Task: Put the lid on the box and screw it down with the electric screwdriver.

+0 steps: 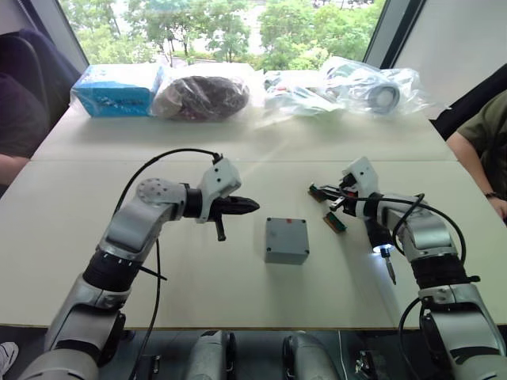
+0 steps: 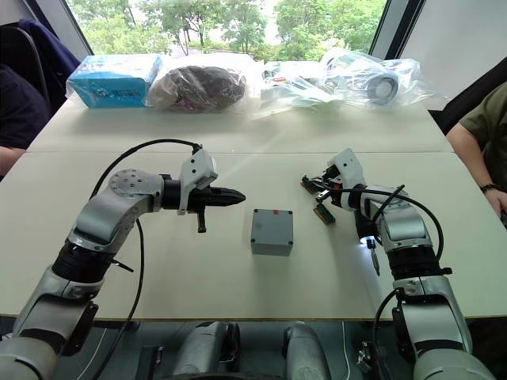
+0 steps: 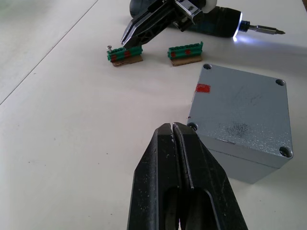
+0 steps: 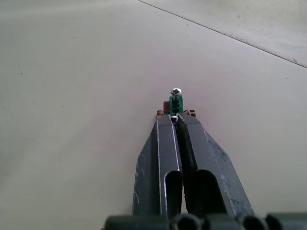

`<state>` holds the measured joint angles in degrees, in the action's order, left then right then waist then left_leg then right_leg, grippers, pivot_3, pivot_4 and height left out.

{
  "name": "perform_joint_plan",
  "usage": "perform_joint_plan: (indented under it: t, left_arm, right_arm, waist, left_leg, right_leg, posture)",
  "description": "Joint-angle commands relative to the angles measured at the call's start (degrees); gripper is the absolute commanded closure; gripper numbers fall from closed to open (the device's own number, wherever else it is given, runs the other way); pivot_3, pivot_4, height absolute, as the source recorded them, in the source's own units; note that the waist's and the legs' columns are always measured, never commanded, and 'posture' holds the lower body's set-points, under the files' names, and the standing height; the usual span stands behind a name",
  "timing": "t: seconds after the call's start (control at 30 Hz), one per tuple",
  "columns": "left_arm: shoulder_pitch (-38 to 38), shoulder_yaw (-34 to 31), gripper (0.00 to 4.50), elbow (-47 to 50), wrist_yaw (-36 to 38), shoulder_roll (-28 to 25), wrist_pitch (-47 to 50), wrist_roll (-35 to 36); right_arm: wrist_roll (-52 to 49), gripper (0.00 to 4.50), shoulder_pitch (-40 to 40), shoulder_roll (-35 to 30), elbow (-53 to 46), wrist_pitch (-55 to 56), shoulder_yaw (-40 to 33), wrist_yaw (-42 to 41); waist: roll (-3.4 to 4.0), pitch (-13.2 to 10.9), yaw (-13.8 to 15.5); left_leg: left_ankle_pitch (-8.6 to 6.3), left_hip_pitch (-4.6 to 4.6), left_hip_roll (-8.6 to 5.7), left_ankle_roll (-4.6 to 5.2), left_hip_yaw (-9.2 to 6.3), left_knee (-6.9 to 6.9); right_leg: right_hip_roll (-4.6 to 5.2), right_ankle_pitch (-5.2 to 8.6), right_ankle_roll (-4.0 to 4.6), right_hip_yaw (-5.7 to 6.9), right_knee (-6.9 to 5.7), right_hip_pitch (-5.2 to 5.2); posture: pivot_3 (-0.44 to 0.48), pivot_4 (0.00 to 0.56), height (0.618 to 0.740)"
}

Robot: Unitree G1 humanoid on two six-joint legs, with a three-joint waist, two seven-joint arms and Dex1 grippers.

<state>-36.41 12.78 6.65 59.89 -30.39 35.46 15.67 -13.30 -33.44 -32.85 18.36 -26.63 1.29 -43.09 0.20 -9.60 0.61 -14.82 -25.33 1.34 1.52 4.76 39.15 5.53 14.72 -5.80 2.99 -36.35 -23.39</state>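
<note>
Box [image 1: 286, 240] sitting mid-table, lid [image 3: 243, 108] already seated on top. Right gripper [image 4: 175, 120] pinching small screw at green holder [image 4: 176, 103]; left gripper [image 3: 173, 130] closed, empty. Screwdriver [image 1: 379, 240] lying on table under right arm, lit. Risk: tiny screw slipping, rolling off.

Head stereo pair looks fwd and down from above the near table edge, mid-range, both eyes sharing the box [image 1: 286, 240] at centre. Left wrist cam sits low, close behind its fingertips [image 3: 173, 136], facing the box w/ green terminal strips [image 3: 124, 54] beyond. Right wrist cam, very close, faces one strip end-on [image 4: 176, 103].
</note>
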Motion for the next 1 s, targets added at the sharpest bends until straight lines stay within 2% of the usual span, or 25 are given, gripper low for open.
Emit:
perform_joint_plan:
  t: [0.03,0.33,0.43,0.53,0.63,0.8,1.0]
  left_arm:
    - [0.0,0.1,4.50,1.5,0.2,-0.3,-0.9,0.6]
    - [0.0,-1.8,4.50,1.8,0.3,-0.4,0.7,3.2]
    - [0.4,-2.1,4.50,3.6,1.7,-1.9,2.3,5.0]
    - [1.9,-1.7,4.50,6.6,4.8,-5.4,3.6,6.8]
    - [2.7,-2.0,4.50,7.5,5.1,-6.5,4.1,8.2]
    - [2.5,-1.6,4.50,7.4,4.0,-5.7,4.3,8.9]
    - [2.3,-0.6,4.50,6.9,3.8,-5.8,3.8,8.7]
  right_arm:
    - [-0.7,4.43,-0.8,-0.3,-2.2,1.2,-2.6,0.3]
    - [-3.6,4.43,-0.4,-0.9,-11.4,-3.1,-7.3,2.7]
    - [-6.6,4.43,2.4,-1.6,-21.1,-7.8,-8.5,2.3]
    - [-13.5,4.43,8.6,-2.9,-35.5,-15.4,-9.2,0.3]
    - [-15.8,4.43,12.8,-2.1,-43.1,-19.5,-8.9,3.1]
    - [-16.5,4.43,16.9,-0.4,-48.8,-22.3,-7.2,7.1]
    - [-17.3,4.43,20.3,-2.4,-51.7,-24.0,-6.4,7.3]
  waist:
    - [0.00,0.0,0.0]
    - [0.00,0.0,0.0]
    - [0.00,0.0,0.0]
    - [0.00,0.0,0.0]
    - [0.00,0.0,0.0]
    - [-0.01,0.0,0.2]
    - [-0.01,0.0,0.1]
  left_leg:
    - [0.00,0.00,0.00,0.00,0.00,0.00]
    - [0.00,0.00,0.02,0.00,0.00,0.00]
    - [0.00,0.00,0.02,0.00,-0.01,0.00]
    - [0.00,-0.02,0.04,0.00,-0.03,-0.03]
    - [-0.09,0.00,0.06,0.16,-0.03,-0.04]
    - [-0.14,0.01,0.04,0.24,-0.06,0.01]
    - [-0.14,0.01,0.04,0.24,-0.06,0.00]
  right_leg:
    - [0.00,0.00,0.00,0.00,0.00,0.00]
    - [0.00,0.00,0.00,0.00,0.00,0.00]
    - [0.00,0.00,0.00,0.00,0.00,0.00]
    - [0.00,0.00,0.00,0.00,0.01,-0.02]
    - [0.00,0.00,0.00,0.01,0.01,0.00]
    - [0.01,-0.01,0.02,0.02,0.00,0.04]
    - [-0.01,0.00,0.02,0.02,0.00,0.02]
  posture:
    - [0.000,0.150,0.740]
    - [0.000,0.150,0.740]
    - [0.000,0.150,0.740]
    - [0.000,0.150,0.740]
    - [0.000,0.150,0.740]
    - [0.000,0.150,0.740]
    - [0.000,0.150,0.740]
